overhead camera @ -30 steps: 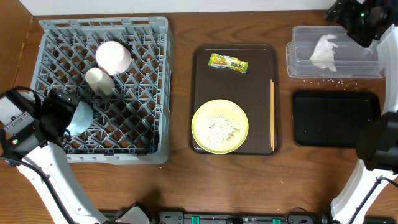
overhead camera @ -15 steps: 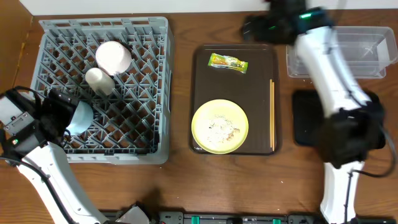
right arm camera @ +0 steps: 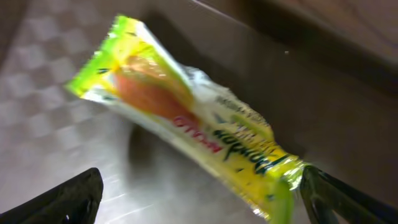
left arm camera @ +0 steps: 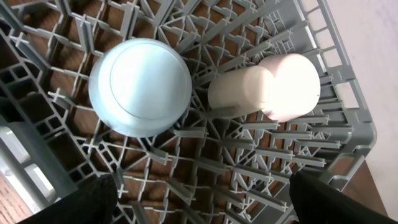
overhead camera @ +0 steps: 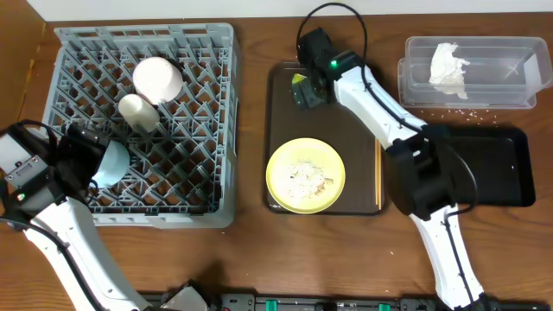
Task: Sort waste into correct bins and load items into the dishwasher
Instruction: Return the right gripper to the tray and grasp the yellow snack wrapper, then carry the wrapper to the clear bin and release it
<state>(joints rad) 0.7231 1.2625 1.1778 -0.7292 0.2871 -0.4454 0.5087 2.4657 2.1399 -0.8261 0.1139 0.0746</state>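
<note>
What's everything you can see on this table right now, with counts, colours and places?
Table: one, brown wood, under everything.
Rack: one, grey, left.
White bowl: one, white, in rack.
Blue bowl: one, light blue, in rack.
Cup: one, white, in rack beside white bowl.
Brown tray: one, dark brown, centre.
Plate: one, yellow, on brown tray.
Crumbs: many, beige, on plate; some beside tub.
Chopsticks: count unclear, wooden, brown tray's right edge.
Wrapper: one, yellow-green-orange, brown tray's far end.
Tub: one, clear, far right.
Napkin: one, white, in tub.
Black tray: one, black, right.
Left arm: one, white-black, jaws open above rack.
Right arm: one, white-black, jaws open over wrapper.
</note>
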